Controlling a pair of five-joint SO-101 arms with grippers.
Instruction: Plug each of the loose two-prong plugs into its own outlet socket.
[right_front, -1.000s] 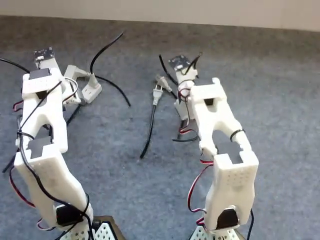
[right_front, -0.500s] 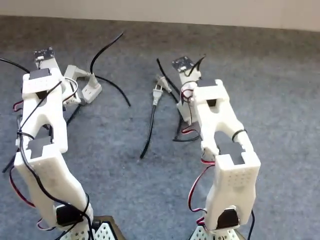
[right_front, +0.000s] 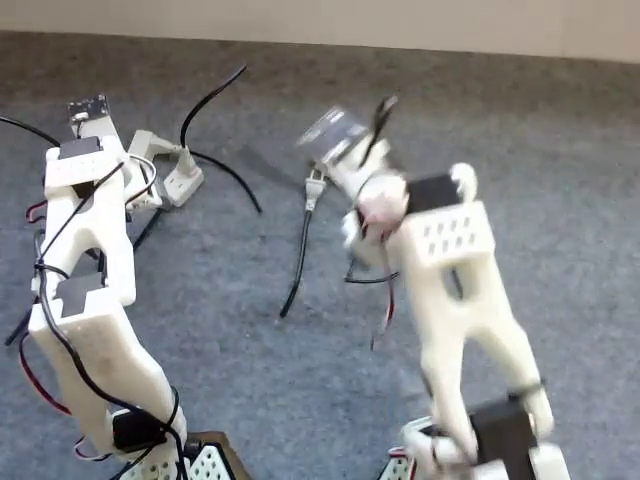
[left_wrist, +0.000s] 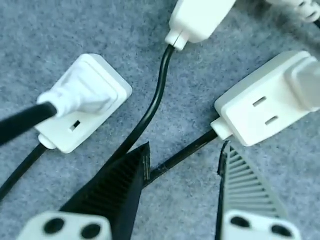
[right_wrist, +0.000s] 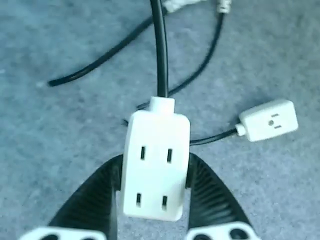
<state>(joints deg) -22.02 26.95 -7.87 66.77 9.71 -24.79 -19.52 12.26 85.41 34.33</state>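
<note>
**Item 1.** Right gripper (right_wrist: 155, 172): clamped on both flanks of a white outlet block (right_wrist: 156, 150). Slotted face turned to the wrist camera, two slot pairs free, black lead (right_wrist: 160, 55) running off the far end.

**Item 2.** Left gripper (left_wrist: 183, 150): part open, holding nothing, poised over a black cord (left_wrist: 152, 107). To either side, a plugged socket (left_wrist: 82, 102) already carrying a plug and another plugged socket (left_wrist: 260, 107) with one pair of slots bare.

**Item 3.** Loose plug (right_front: 314, 186): upper centre of the high view, lying on grey carpet (right_front: 200, 330), just beside the blurred right wrist. Its plug cable (right_front: 298, 255) trails toward lower centre.

**Handling note (judgement).**
- Step in hand likely the carrying of the held block to meet the loose plug.
- Best done with the grip kept square on the flanks, clear of the slots.
- Slots to be lined up with the prongs before any push.
- Push straight along the prong axis, never at a slant.
- Lead slack to be watched for snagging.
- Plug likely to skate on the carpet unless pinned by the idle gripper.

**Markings.** No brand, label or writing legible on block, sockets or plug.
</note>
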